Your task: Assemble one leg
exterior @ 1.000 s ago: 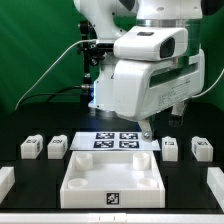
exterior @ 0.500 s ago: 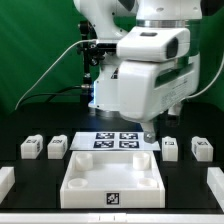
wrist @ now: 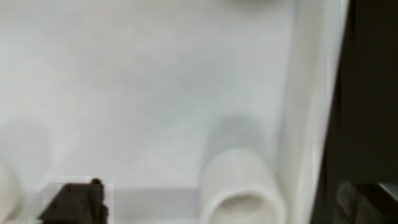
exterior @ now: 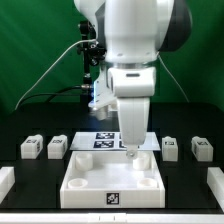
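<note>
The gripper [exterior: 130,153] hangs over the back rim of the white tray [exterior: 75,180]. Only the exterior view shows the left pair of legs [exterior: 57,147] and right pair of legs [exterior: 170,148], lying either side of the tray on the black table [exterior: 40,203].

The wrist view shows the tray floor, a rounded boss [wrist: 237,190] and one dark finger [wrist: 75,203] set well aside — jaws parted, nothing grasped.

The only print is square black-and-white tags. The marker board [exterior: 100,140] is half hidden behind the arm.
</note>
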Controlling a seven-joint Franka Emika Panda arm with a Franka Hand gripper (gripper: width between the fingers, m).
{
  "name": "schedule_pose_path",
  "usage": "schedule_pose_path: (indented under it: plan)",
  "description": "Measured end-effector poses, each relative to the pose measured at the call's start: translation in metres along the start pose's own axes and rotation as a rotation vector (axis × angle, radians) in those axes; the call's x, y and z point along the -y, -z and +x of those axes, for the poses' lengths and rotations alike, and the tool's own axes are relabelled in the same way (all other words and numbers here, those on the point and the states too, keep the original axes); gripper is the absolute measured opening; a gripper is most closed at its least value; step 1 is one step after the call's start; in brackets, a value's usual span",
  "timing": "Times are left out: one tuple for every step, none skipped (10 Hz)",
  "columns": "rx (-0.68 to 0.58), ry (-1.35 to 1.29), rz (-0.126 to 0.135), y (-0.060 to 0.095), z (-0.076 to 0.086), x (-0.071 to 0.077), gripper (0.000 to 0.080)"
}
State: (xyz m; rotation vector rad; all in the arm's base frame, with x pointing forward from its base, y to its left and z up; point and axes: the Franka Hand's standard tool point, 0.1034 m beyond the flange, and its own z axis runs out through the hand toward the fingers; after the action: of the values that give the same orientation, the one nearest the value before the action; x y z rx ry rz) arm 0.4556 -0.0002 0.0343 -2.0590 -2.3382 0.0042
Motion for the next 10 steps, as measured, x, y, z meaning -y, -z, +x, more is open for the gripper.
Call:
schedule_pose_path:
  plan:
    - [-0.006, -0.011, 0.001, -0.009, -0.009, 0.004, 0.0650]
    - [-0.011, -0.024, 0.015, -0.017, -0.016, 0.009, 0.0650]
    - [-0.013, -0.031, 0.021, -0.021, -0.019, 0.010, 0.0650]
    - [-0.013, -0.037, 0.022, -0.023, -0.021, 0.012, 0.0650]
    - [-0.013, -0.038, 0.022, -0.023, -0.021, 0.012, 0.0650]
    - [-0.013, -0.038, 0.022, -0.023, -0.021, 0.012, 0.0523]
    - [-0.013, -0.039, 0.023, -0.023, -0.021, 0.012, 0.0372]
    - [-0.013, -0.039, 0.023, -0.023, -0.021, 0.012, 0.0234]
    - [-0.013, -0.039, 0.023, -0.023, -0.021, 0.012, 0.0101]
    - [-0.013, -0.041, 0.021, -0.023, -0.022, 0.012, 0.0101]
